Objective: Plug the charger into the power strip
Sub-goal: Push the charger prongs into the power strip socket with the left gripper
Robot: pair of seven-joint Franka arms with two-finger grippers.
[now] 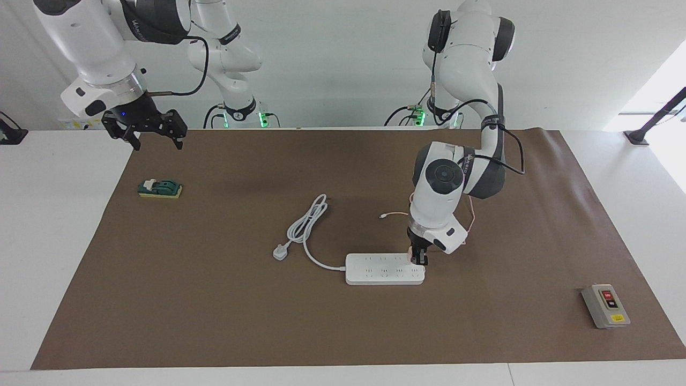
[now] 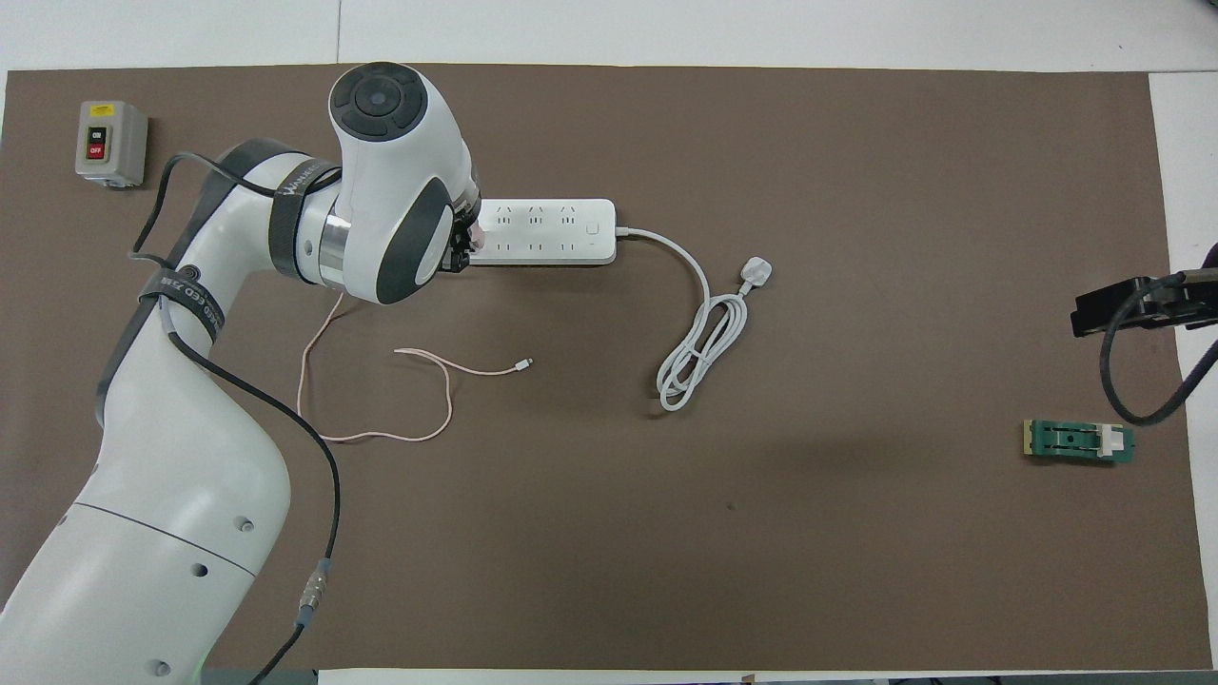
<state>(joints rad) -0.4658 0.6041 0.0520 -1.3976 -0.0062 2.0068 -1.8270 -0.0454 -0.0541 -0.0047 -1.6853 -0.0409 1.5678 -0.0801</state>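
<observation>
Facing view: left pincer (image 1: pixel 418 261) pinches the charger (image 1: pixel 411 257) on the power strip (image 1: pixel 384 269), which lies lengthwise along the table.

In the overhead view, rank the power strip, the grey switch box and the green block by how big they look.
1. Power strip, clearly largest, though partly under the left arm.
2. Green block and grey switch box: look about alike, so no ranking between them.

A grey box with red and black buttons (image 1: pixel 605 306) lies on the brown paper sheet (image 1: pixel 214 300) covering the white bench (image 1: pixel 53 236), at the left arm's end. At the right arm's end lies a small green block (image 1: pixel 159 188), perhaps a switch.
</observation>
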